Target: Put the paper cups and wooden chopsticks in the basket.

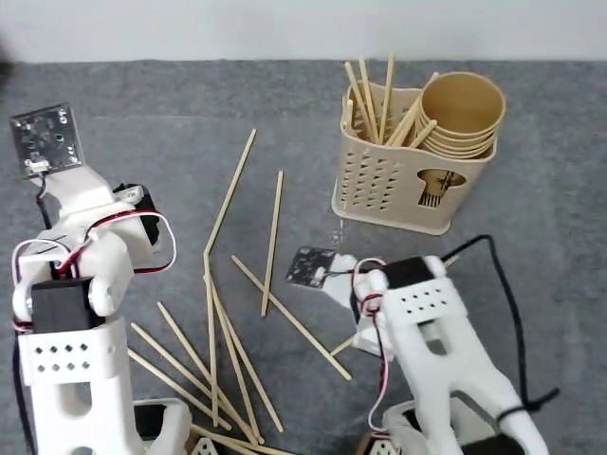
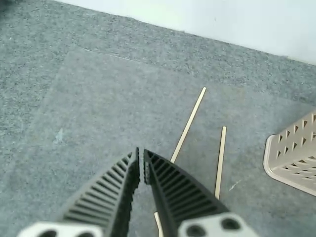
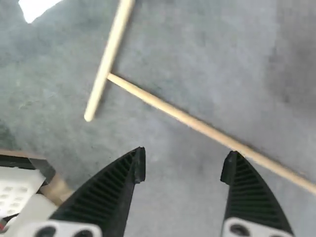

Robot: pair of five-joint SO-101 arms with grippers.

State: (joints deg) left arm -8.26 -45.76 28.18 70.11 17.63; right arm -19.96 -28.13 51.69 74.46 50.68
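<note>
A beige slotted basket (image 1: 389,185) stands at the back right, holding a stack of paper cups (image 1: 462,114) and several wooden chopsticks (image 1: 365,95). More chopsticks (image 1: 273,242) lie loose on the grey mat between the arms. My left gripper (image 2: 141,154) is shut and empty, held above the mat with two chopsticks (image 2: 187,126) beyond its tips. My right gripper (image 3: 185,157) is open, pointing down at the mat. One long chopstick (image 3: 197,126) runs just past its fingertips, its far end touching the side of a second chopstick (image 3: 108,59).
The left arm (image 1: 76,284) stands at the left edge and the right arm (image 1: 427,322) at the front centre-right, with a black cable (image 1: 507,294) looping beside it. A corner of the basket (image 2: 296,158) lies off to the left gripper's side. Several chopsticks (image 1: 213,365) fan out between the bases.
</note>
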